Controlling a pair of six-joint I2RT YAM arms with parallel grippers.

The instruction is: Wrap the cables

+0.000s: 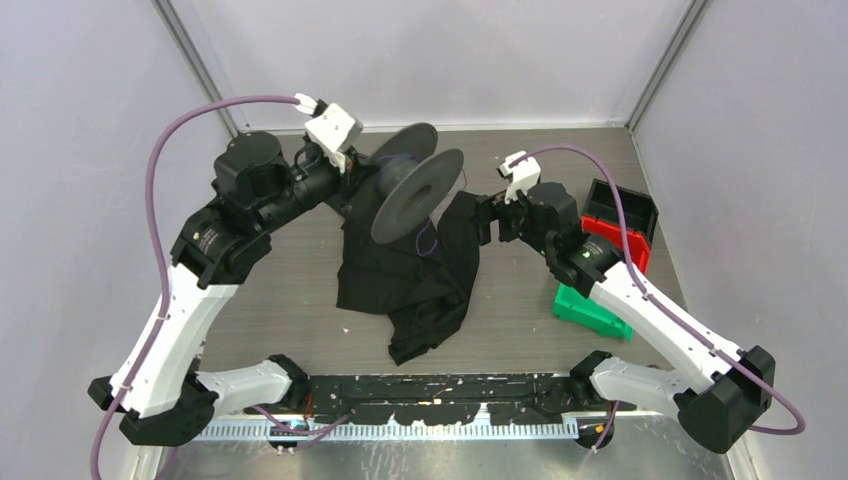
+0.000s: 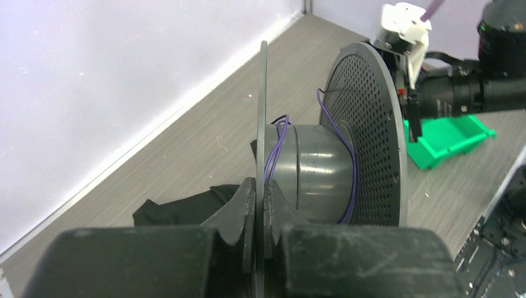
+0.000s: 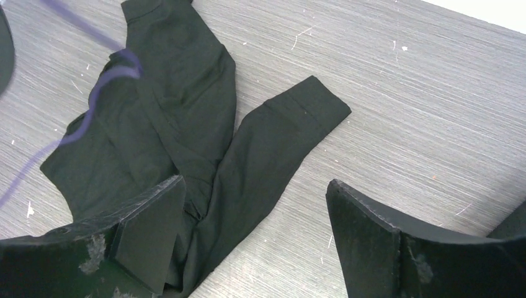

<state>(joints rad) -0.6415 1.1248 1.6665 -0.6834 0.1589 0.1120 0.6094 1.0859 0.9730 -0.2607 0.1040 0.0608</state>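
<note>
A grey spool [image 1: 418, 180] with two round flanges is held off the table at the back centre. My left gripper [image 1: 356, 168] is shut on the rim of one thin flange [image 2: 263, 112]; in the left wrist view the gripper [image 2: 260, 186] has both jaws pressed against it. The cable, a thin purple wire [image 2: 273, 148], lies in a few loose turns round the hub, and a strand hangs down over the black cloth [image 1: 428, 238]. My right gripper [image 1: 482, 216] is open and empty, just right of the spool. In the right wrist view the gripper [image 3: 255, 183] hovers over the cloth, with the wire [image 3: 93, 93] blurred at upper left.
A crumpled black garment [image 1: 410, 280] lies under and in front of the spool. A red bin [image 1: 615, 232] and a black bin [image 1: 622, 205] stand at the right, and a green bin [image 1: 590, 310] nearer. Walls close three sides. A black rail [image 1: 440, 395] runs along the front edge.
</note>
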